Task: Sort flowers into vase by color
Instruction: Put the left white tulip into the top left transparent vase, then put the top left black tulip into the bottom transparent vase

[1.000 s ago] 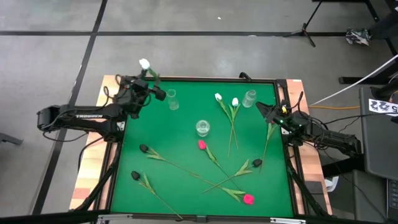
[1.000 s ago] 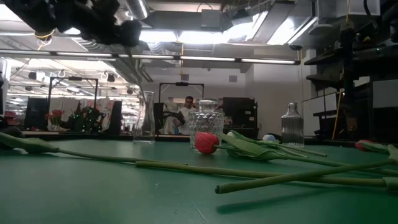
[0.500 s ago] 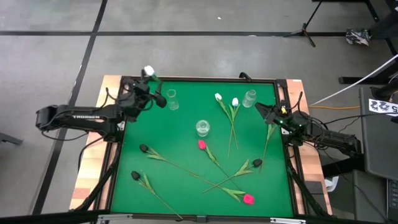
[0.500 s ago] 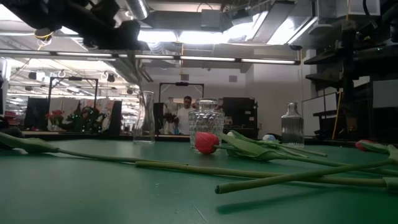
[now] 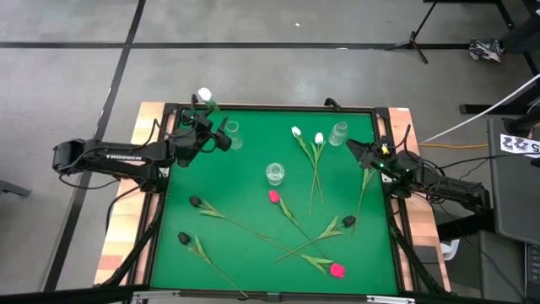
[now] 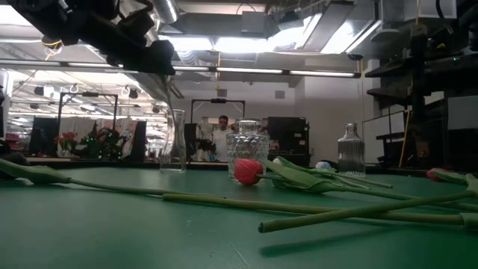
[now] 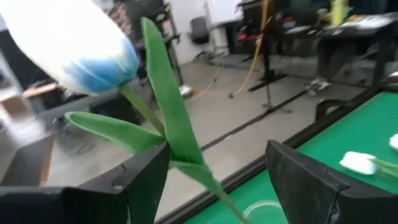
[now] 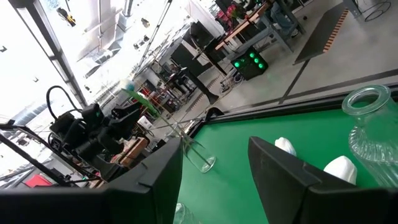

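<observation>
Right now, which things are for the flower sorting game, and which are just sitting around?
For the job:
- white tulip held by the left gripper
- two white tulips
- pink tulips
- black tulips
- three glass vases

Just there:
- right gripper, waiting at the table edge
- green mat
- person far behind

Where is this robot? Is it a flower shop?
Probably not: it looks like a robot lab or workshop. Ceiling strip lights, other workbenches and a tripod stand on bare concrete surround the green table.
</observation>
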